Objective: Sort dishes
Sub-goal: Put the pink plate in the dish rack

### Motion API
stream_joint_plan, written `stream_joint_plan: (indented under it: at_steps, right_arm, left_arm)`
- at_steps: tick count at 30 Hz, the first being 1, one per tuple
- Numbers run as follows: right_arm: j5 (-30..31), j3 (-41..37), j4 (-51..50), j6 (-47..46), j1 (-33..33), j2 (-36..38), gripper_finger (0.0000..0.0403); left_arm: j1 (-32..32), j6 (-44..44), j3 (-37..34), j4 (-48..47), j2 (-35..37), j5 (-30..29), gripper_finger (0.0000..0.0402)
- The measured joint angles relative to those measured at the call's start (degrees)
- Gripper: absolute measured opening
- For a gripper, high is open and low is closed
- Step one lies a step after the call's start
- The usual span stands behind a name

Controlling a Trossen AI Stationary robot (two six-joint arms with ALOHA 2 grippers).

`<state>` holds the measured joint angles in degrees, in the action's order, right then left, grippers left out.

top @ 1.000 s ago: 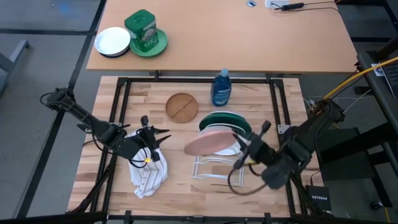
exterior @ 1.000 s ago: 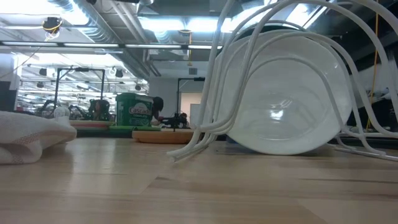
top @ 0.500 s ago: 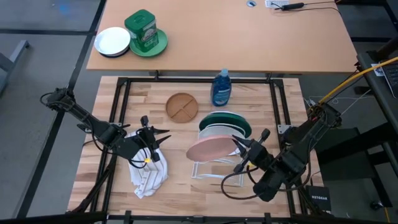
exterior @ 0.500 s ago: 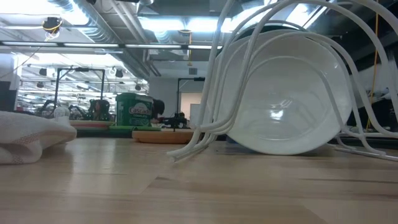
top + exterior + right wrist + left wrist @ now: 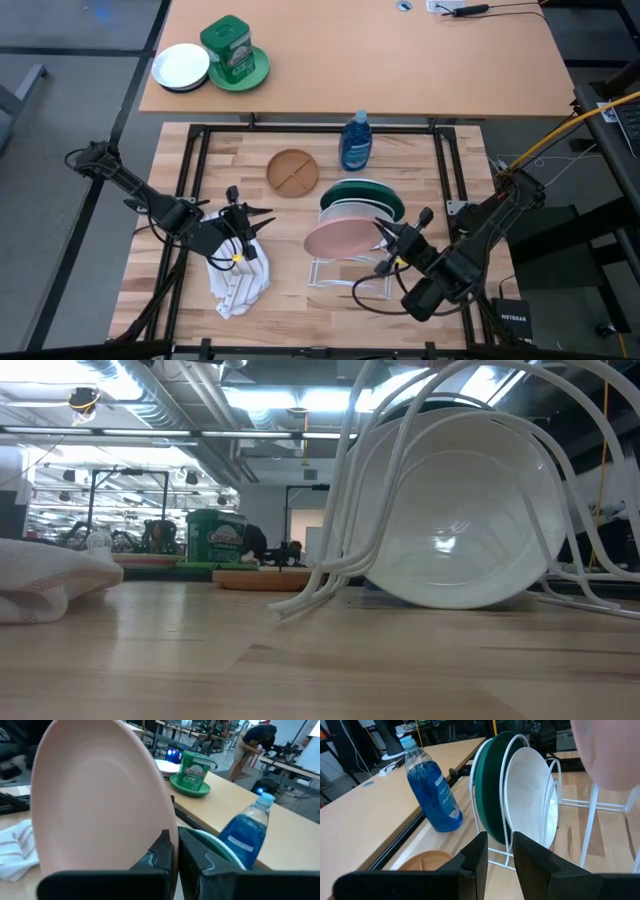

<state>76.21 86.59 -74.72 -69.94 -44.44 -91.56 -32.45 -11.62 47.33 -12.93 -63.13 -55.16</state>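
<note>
High view: pink plate (image 5: 336, 240) tilted above white wire rack (image 5: 330, 272), edge pinched by right gripper (image 5: 387, 237). Green plate (image 5: 368, 189) and white plate (image 5: 345, 208) upright in rack slots behind. Wooden plate (image 5: 292, 170) flat on table beside blue soap bottle (image 5: 355, 141). Left gripper (image 5: 256, 222) over white cloth (image 5: 240, 283), fingers slightly parted, empty.

Four plates (image 5: 340, 238) on the near table, one rack (image 5: 345, 272), one bottle (image 5: 355, 141), one cloth (image 5: 240, 283).
</note>
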Motion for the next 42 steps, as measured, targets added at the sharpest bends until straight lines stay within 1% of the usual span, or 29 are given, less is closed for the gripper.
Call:
stream_joint_plan:
  at_steps: [4,10,14,19,27,32,37,42]
  right_arm:
    - [-0.82,0.00,-3.48,-4.35,1.41,-0.94,0.0014]
    - [-1.22,-0.07,-4.89,-4.88,2.97,-1.30,0.0014]
    - [-2.94,-0.07,-5.25,-4.78,3.33,-1.81,0.0014]
    - [-6.24,-0.07,-6.65,-4.80,3.25,-4.44,0.0014]
    - [-10.62,-0.04,-8.47,-4.79,3.25,-11.02,0.0014]
    - [-14.97,-0.04,-8.47,-5.17,3.25,-14.32,0.0014]
    - [-18.33,-0.02,-9.79,-7.78,3.23,-16.01,0.0014]
    - [-22.03,0.04,-10.31,-8.16,3.25,-16.11,0.0017]
  left_arm:
    - [0.00,0.00,0.00,0.03,0.00,0.00,0.0082]
    - [0.00,0.02,0.00,0.02,0.00,0.00,0.0082]
    - [0.00,0.08,0.00,0.00,0.00,0.00,0.0082]
    - [0.00,0.47,0.00,-0.05,-0.01,0.00,0.0082]
    - [0.00,0.70,0.00,-0.13,-0.02,0.00,0.0082]
    - [0.00,1.07,0.00,-0.20,-0.02,0.00,0.0082]
    - [0.00,1.32,0.00,-0.21,-0.02,0.00,0.0082]
    - [0.00,1.55,0.00,-0.22,-0.02,0.00,0.0082]
